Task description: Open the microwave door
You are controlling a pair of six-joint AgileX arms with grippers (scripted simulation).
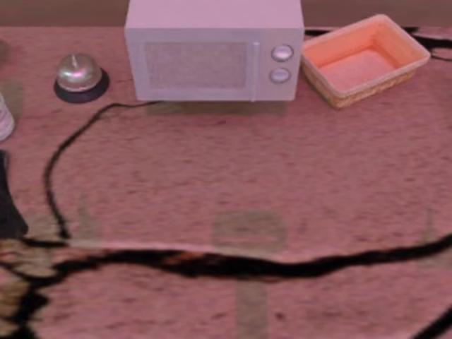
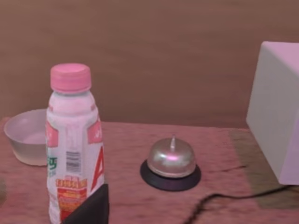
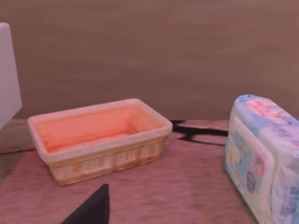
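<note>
Top view: the microwave point(image 1: 214, 49) sits upper centre on the worktop point(image 1: 233, 176), its microwave door point(image 1: 194, 65) shut; rigid, light, best pulled at the edge beside the knobs point(image 1: 281, 63). Wrist views: neither pincer's opening can be told.

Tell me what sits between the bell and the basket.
In the top view, the microwave stands between the bell and the basket, its door shut and facing the table's front.
</note>
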